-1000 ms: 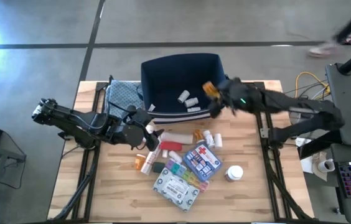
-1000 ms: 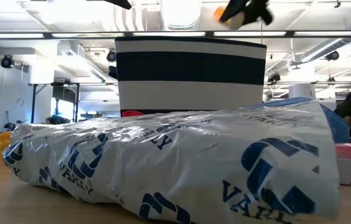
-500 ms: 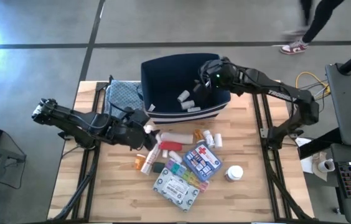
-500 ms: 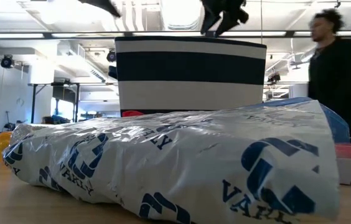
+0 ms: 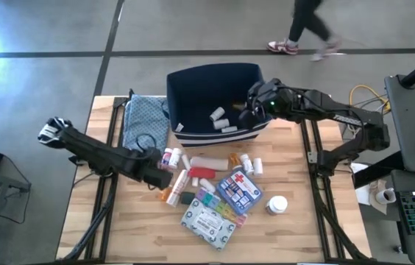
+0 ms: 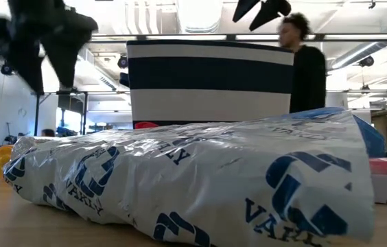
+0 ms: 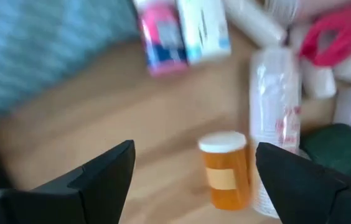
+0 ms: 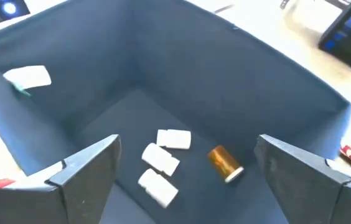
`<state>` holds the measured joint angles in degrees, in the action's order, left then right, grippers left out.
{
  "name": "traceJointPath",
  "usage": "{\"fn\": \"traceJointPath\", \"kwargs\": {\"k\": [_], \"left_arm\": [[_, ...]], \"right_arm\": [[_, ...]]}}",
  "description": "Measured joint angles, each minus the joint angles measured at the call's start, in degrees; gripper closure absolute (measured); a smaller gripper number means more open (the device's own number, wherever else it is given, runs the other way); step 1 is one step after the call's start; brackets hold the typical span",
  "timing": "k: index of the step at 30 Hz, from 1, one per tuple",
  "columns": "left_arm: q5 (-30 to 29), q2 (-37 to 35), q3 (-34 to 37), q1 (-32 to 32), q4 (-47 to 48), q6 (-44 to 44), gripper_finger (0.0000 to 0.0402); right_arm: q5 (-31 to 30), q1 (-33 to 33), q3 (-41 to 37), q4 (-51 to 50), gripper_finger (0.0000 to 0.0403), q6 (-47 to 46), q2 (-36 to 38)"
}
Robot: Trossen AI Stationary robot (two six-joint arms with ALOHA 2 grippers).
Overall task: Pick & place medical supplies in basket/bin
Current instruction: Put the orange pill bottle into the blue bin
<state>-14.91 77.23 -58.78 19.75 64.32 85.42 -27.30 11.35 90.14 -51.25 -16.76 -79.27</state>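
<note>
1. Wooden table (image 5: 296, 221) carries everything; a blue patterned cloth (image 5: 143, 118) lies at its far-left corner, just beside the bin.
2. Navy fabric bin (image 5: 193, 92) stands at the far middle of the table, white stripe near its base, open top. In the low view it rises behind a big crinkled packet (image 6: 200, 185) printed with blue logos.
3. Inside the bin (image 8: 238, 81): three small white bottles (image 8: 160, 163) clustered on the floor, an orange pill bottle (image 8: 225, 163) lying on its side just beside them, and a white item (image 8: 29, 76) against one wall.
4. Right arm reaches over the bin's right rim; right gripper (image 5: 250, 110) hangs above the bin's interior, fingers (image 8: 88, 168) spread wide, nothing between them.
5. Left arm stretches in from the table's left edge; left gripper (image 5: 157, 177) sits low over the wood at the left edge of the supply pile. Its fingers (image 7: 101, 174) are wide apart and empty, with an orange bottle with white cap (image 7: 225, 168) lying on the table between them, not touched.
6. Supply pile in front of the bin: grey-white flat packet (image 5: 208, 223) nearest the front, blue red-cross pouch (image 5: 240, 190) right of centre, multicoloured pill organiser (image 5: 219, 206) between them.
7. Smaller pieces: white-capped jar (image 5: 277, 204) off to the right, white bottles (image 5: 248, 163) near the pouch, red-and-white tubes (image 5: 201, 168) in the middle.
8. A person in dark clothes (image 6: 307, 68) stands beyond the bin in the low view.
</note>
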Motion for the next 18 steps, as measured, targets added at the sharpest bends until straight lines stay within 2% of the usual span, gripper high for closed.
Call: {"fn": "traceJointPath", "kwargs": {"k": [4,8,12,18], "left_arm": [[2.48,-0.06,6.92,0.39,-14.03,3.00,0.0091],[2.86,-0.02,12.07,0.58,-21.88,5.75,0.0091],[5.66,-0.02,15.18,1.18,-24.66,8.08,0.0091],[6.30,-0.02,16.30,2.70,-25.53,9.98,0.0091]], "right_arm": [[-1.85,0.07,-1.24,-0.01,0.0042,-0.26,1.26],[-1.83,0.00,-1.98,-0.01,0.0042,-0.45,1.94],[-1.86,0.04,-2.22,-0.19,0.0042,-0.41,1.95],[-1.85,0.02,-2.34,-0.56,0.0042,-0.34,1.90]]}}
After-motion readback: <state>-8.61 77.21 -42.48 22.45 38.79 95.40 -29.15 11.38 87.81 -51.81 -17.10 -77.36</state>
